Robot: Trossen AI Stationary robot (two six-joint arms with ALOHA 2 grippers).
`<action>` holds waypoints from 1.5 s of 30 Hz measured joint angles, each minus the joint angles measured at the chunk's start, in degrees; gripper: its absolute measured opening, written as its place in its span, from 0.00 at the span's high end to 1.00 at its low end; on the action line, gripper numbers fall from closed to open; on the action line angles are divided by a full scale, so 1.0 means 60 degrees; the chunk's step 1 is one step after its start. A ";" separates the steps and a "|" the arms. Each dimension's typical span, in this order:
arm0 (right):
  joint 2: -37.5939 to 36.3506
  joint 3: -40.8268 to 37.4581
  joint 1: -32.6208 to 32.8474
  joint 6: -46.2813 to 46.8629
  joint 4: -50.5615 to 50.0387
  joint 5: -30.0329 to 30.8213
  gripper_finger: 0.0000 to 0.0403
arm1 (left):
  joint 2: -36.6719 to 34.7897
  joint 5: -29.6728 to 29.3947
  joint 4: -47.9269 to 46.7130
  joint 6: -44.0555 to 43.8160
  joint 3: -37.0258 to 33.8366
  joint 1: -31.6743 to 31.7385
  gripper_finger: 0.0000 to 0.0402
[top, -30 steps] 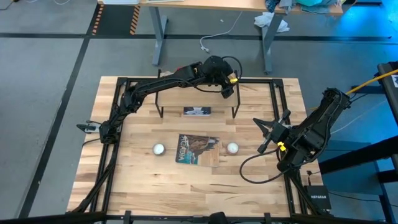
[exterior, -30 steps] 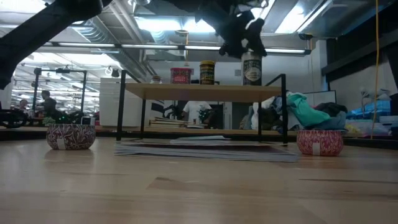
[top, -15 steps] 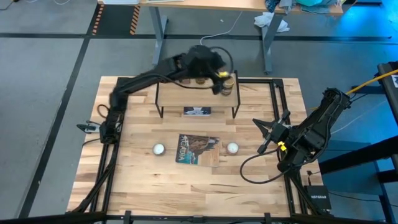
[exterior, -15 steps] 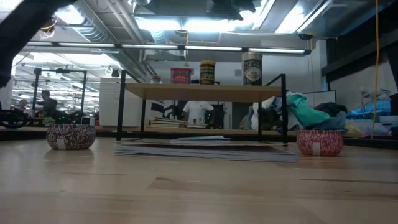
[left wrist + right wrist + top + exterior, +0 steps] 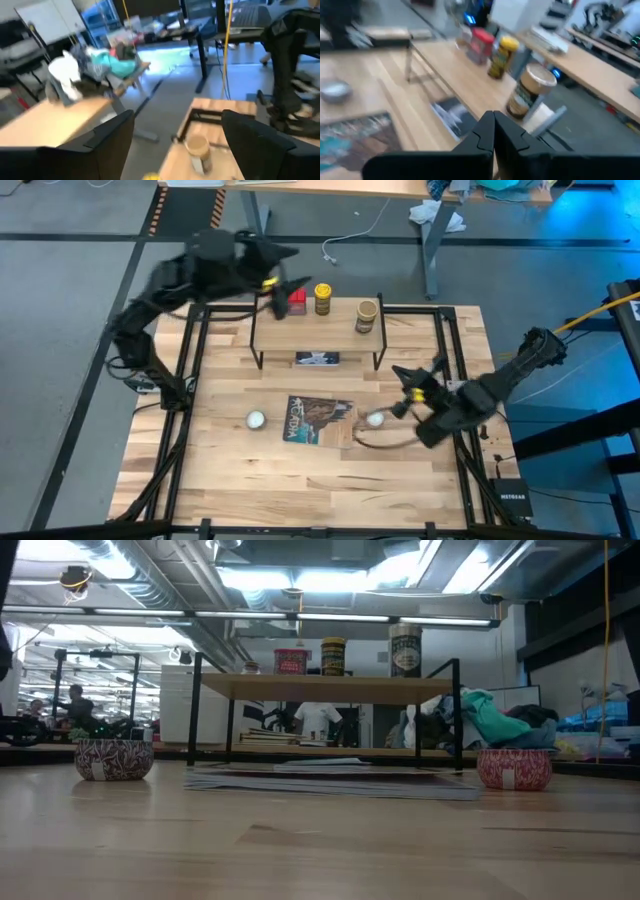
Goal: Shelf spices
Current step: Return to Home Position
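The left arm has swung back off the shelf [image 5: 318,330] to the far left corner. The right arm has shifted only slightly toward the centre of the table [image 5: 300,470]. Three spices stand along the shelf top: red tin [image 5: 297,300], yellow jar [image 5: 323,298] and tan jar [image 5: 367,316]. Placing appears finished; only parking the arms remains. The left claw [image 5: 177,120] is spread wide and empty. The right claw [image 5: 493,120] is closed on nothing. The tiny jar [image 5: 251,667] is hard to make out; it is probably the small shape at the shelf's left end.
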 joint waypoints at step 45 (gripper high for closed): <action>0.1631 -0.1762 -0.5309 -0.6830 1.1790 -0.4713 0.99 | -0.4787 -0.3083 1.4649 -0.4909 -1.9216 -0.5167 0.27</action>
